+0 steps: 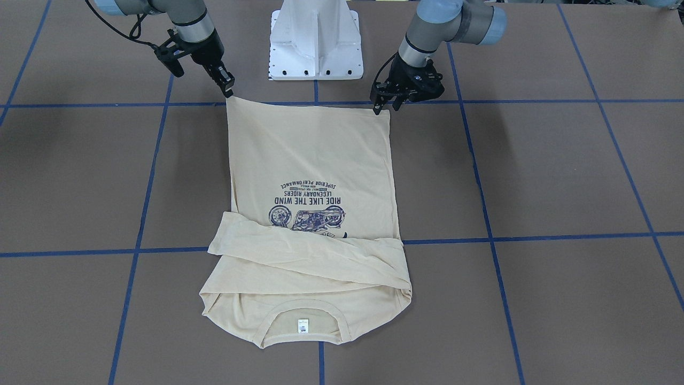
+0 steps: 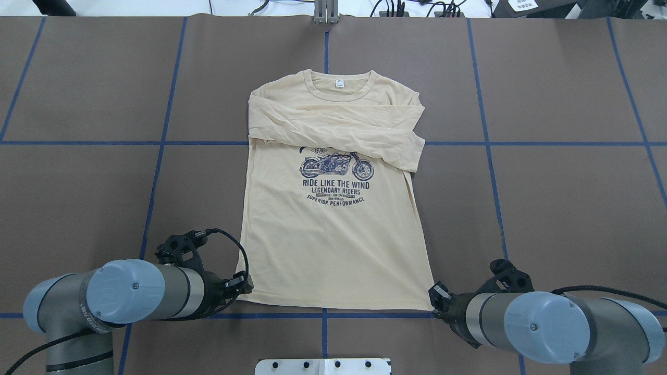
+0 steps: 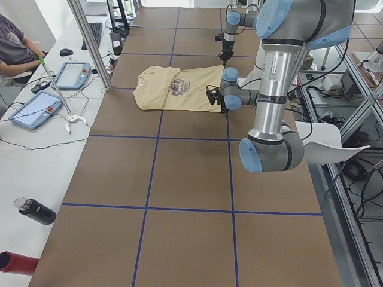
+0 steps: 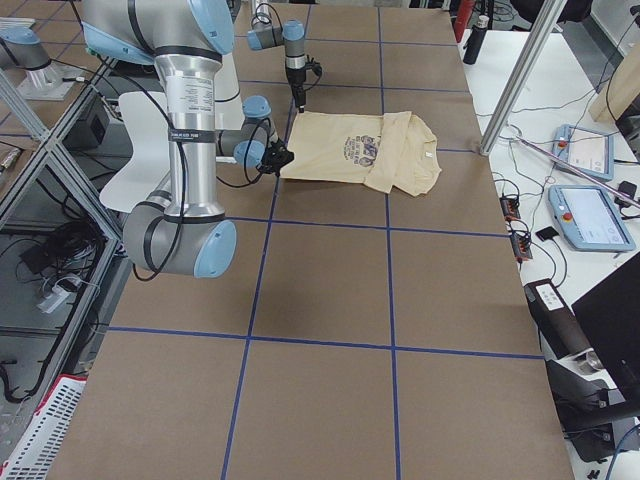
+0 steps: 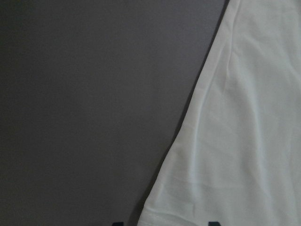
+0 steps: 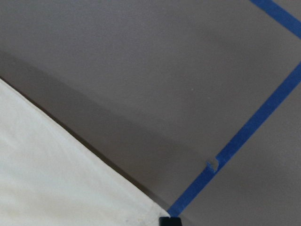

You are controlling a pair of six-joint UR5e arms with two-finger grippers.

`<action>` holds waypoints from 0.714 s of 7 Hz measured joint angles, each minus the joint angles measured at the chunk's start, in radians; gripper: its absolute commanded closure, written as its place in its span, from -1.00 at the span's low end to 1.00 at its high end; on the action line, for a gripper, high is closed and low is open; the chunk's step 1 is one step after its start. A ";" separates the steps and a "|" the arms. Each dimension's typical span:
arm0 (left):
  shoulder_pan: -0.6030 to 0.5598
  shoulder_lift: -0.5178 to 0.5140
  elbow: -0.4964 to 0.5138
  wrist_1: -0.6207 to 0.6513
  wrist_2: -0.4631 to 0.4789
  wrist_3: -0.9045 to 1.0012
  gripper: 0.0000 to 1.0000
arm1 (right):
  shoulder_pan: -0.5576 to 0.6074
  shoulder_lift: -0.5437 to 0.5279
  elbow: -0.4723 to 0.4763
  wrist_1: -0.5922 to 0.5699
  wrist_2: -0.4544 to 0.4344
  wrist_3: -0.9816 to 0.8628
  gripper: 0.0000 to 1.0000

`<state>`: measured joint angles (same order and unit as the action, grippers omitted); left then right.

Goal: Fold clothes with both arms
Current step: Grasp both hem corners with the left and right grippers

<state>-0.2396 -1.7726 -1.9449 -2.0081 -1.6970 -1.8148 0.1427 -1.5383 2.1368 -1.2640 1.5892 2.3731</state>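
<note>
T-shirt (image 2: 333, 245) lies flat on the table (image 2: 547, 208), print up, collar far from the robot, hem towards it. Both sleeves (image 2: 333, 130) are already crossed over the chest, so I judge the next step is a fold of the body, hem up towards the collar. That would explain the arms: each gripper sits low at one hem corner, a matched pair so the edge can lift evenly.

Left gripper (image 2: 244, 285) is at its hem corner. In its wrist view the fingertips (image 5: 214, 223) stand apart with the cloth edge between them, not yet pinched.

Right gripper (image 2: 435, 299) is at the other corner. Only one dark tip (image 6: 169, 221) shows against the cloth, but the gripper has closed.

Containers: only a black bottle (image 3: 35, 210) and a red one on the side bench, contents not visible.
</note>
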 measured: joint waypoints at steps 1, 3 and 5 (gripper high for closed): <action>0.001 0.001 0.003 0.000 -0.001 -0.001 -0.03 | 0.000 0.000 0.000 0.000 0.000 0.000 1.00; 0.002 0.002 0.004 0.000 -0.004 -0.001 0.83 | 0.000 0.000 0.000 0.000 0.000 0.000 1.00; 0.002 0.005 0.007 -0.001 -0.004 0.000 1.00 | 0.000 -0.001 0.002 0.000 0.000 0.000 1.00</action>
<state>-0.2378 -1.7672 -1.9381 -2.0086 -1.7011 -1.8153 0.1429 -1.5395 2.1386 -1.2640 1.5889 2.3730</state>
